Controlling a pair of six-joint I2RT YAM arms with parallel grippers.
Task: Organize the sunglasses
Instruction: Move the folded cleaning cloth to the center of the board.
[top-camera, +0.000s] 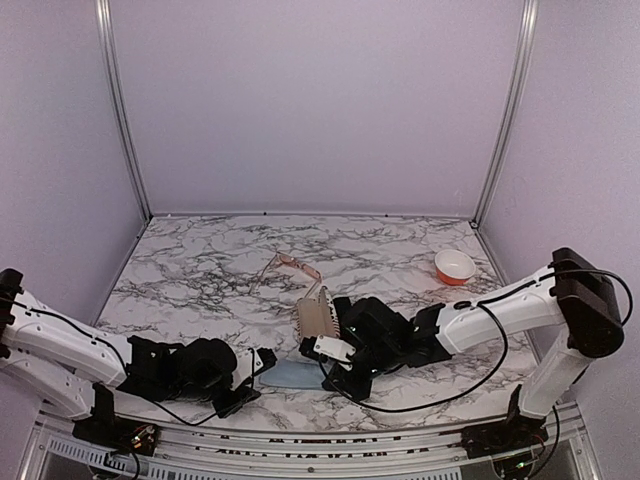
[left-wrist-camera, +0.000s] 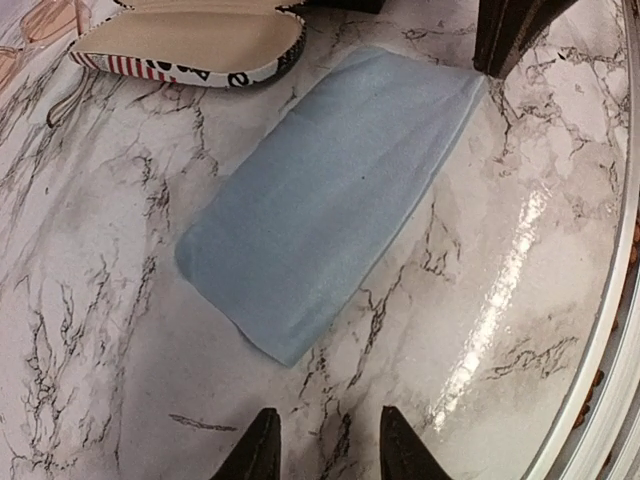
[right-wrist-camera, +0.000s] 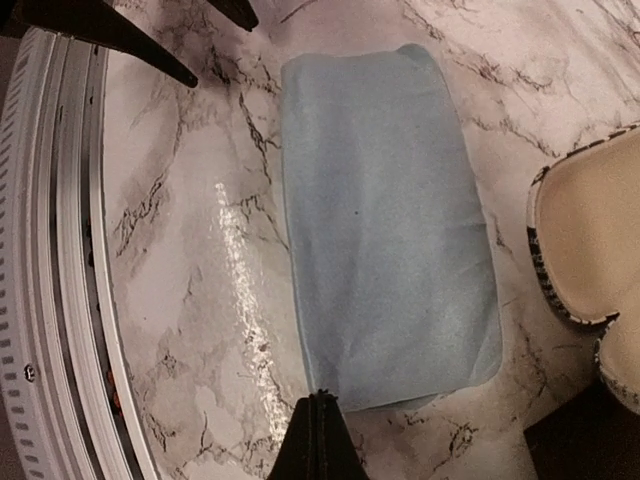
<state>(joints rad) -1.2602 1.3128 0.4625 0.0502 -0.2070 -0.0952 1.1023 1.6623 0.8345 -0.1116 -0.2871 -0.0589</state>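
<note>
Far past my left claw (left-wrist-camera: 330, 455), beyond the open stars-and-stripes glasses case (left-wrist-camera: 190, 45), lies the thin wire pair of sunglasses with pinkish-brown lenses (top-camera: 295, 265), flat on the marble worktop (left-wrist-camera: 90, 300). I cannot see another pair. My left claw is apart and holds nothing. My right claw (right-wrist-camera: 322, 440) is pressed together, its tip at the near edge of the soft blue cloth (right-wrist-camera: 385, 220). I think the sunglasses are light, thin and easy to bend. The lenses look slippery, so I would gently pinch the middle bridge.
</note>
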